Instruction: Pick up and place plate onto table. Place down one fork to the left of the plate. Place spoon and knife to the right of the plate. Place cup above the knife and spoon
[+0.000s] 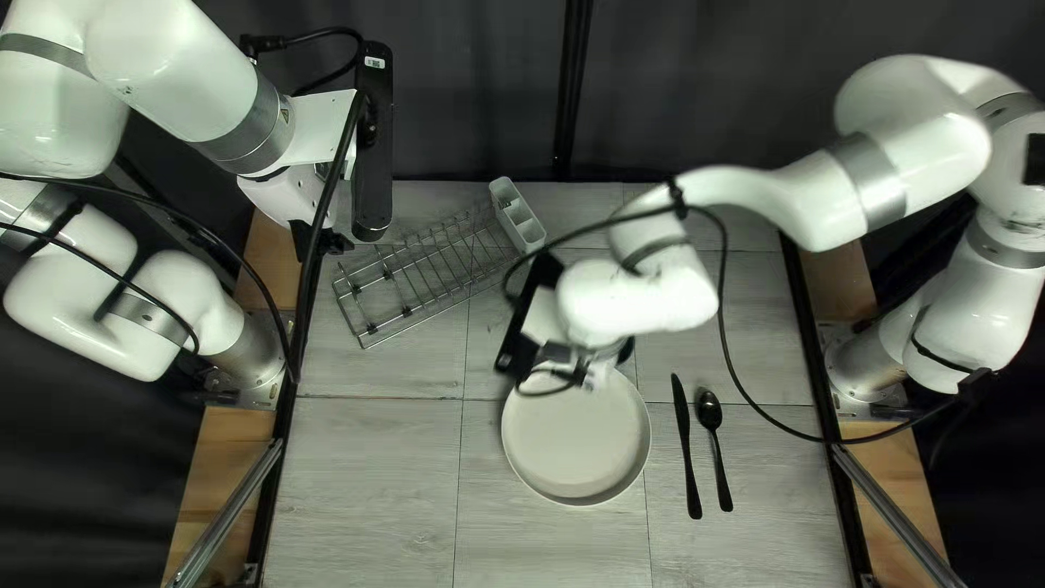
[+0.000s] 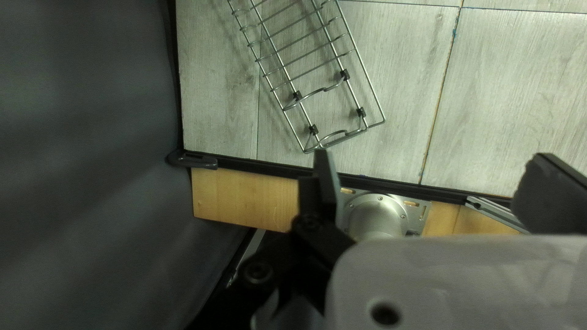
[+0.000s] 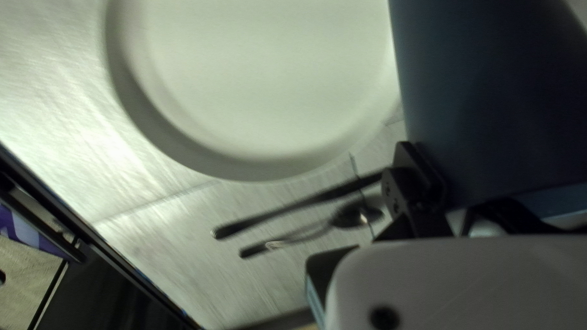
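- Cup (image 3: 489, 91), or what appears to be it, dark and partly cut off in the right wrist view, rides between the pincers of the right gripper (image 1: 577, 376); only one finger (image 3: 416, 177) plainly shows, against its side.
- That right gripper, seemingly pinching the cup, hangs over the far rim of the plate (image 1: 577, 441). Which way the cup's long axis leans cannot be told.
- Knife (image 1: 688, 457) and spoon (image 1: 710, 412) lie side by side to the right of the plate in the top left view, handles toward the near edge.
- The cup's likely spot is beyond the knife tip and spoon bowl, so the next move calls for a swing to that view's right, then a level descent. Lowered too soon, it could knock the plate.
- Nearer that spot, the right arm has the job; the left gripper (image 2: 431, 156), spread and holding nothing, waits by the rack (image 2: 361, 61).
- No fork shows left of the plate.
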`<move>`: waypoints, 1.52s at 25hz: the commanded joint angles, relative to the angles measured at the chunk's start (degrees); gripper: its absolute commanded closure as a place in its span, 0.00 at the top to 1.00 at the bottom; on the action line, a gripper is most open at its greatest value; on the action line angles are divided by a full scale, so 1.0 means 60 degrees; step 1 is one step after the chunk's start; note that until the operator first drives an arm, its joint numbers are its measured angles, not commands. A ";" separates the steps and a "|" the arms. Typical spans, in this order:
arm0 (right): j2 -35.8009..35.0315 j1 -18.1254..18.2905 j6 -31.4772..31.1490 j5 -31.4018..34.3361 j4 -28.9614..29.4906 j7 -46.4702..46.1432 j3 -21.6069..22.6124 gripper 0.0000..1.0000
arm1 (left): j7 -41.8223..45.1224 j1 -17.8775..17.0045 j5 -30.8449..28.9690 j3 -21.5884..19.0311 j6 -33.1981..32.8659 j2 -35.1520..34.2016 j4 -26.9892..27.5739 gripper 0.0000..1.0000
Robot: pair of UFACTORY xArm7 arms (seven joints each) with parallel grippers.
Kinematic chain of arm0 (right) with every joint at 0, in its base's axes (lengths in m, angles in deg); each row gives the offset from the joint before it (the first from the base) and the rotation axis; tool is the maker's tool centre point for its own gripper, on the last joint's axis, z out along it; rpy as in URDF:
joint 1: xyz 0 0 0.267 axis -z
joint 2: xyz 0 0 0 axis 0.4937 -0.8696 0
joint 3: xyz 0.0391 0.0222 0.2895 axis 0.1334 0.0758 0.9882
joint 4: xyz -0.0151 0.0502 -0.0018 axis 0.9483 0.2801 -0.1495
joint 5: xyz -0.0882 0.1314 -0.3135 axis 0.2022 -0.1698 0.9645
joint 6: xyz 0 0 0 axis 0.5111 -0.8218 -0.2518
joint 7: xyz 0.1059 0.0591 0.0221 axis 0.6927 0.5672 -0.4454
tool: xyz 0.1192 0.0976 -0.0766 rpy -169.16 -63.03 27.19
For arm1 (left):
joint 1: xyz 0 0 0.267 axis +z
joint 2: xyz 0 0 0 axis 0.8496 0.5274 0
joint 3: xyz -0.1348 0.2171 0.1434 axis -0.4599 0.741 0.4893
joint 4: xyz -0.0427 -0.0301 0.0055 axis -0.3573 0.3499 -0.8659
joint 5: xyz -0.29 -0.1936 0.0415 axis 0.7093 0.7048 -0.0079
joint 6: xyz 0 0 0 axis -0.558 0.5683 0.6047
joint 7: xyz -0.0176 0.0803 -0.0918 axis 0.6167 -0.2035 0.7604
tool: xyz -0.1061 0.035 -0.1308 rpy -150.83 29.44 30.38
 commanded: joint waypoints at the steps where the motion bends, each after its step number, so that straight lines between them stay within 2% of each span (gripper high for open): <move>1: 0.0717 0.0571 -0.0558 -0.0821 -0.0676 -0.0621 -0.0204 0.00 | 0.0000 0.0000 0.0000 0.0000 0.0000 0.0000 0.0000 1.00; 5: 0.1099 0.0845 -0.0969 -0.1280 -0.1262 -0.0882 -0.0358 0.00 | 0.0000 0.0000 0.0000 0.0000 0.0000 0.0000 0.0000 1.00; 12: 0.0822 0.0956 -0.1335 -0.1319 -0.1551 -0.0698 -0.0491 0.00 | 0.0000 0.0000 0.0000 0.0000 0.0000 0.0000 0.0000 1.00; 30: -0.1675 0.0699 -0.2037 -0.0752 -0.0163 -0.1038 -0.0768 0.00 | 0.0000 0.0000 0.0000 0.0000 0.0000 0.0000 0.0000 1.00; 31: -0.1721 0.0692 -0.2062 -0.0736 -0.0123 -0.1049 -0.0776 0.05 | 0.0000 0.0000 0.0000 0.0000 0.0000 0.0000 0.0000 1.00; 32: -0.1822 0.0672 -0.2120 -0.0695 -0.0019 -0.1066 -0.0793 0.29 | 0.0000 0.0000 0.0000 0.0000 0.0000 0.0000 0.0000 1.00; 33: -0.1845 0.0666 -0.2132 -0.0686 0.0006 -0.1069 -0.0798 0.90 | 0.0000 0.0000 0.0000 0.0000 0.0000 0.0000 0.0000 1.00; 34: -0.1917 0.0633 -0.2212 -0.0644 0.0132 -0.0976 -0.0834 1.00 | 0.0000 0.0000 0.0000 0.0000 0.0000 0.0000 0.0000 1.00; 36: -0.1559 0.0689 -0.2203 -0.0737 0.0064 -0.0738 -0.0830 1.00 | 0.0000 0.0000 0.0000 0.0000 0.0000 0.0000 0.0000 1.00; 38: -0.0472 0.0843 -0.2028 -0.1058 -0.0335 -0.0312 -0.0737 1.00 | 0.0000 0.0000 0.0000 0.0000 0.0000 0.0000 0.0000 1.00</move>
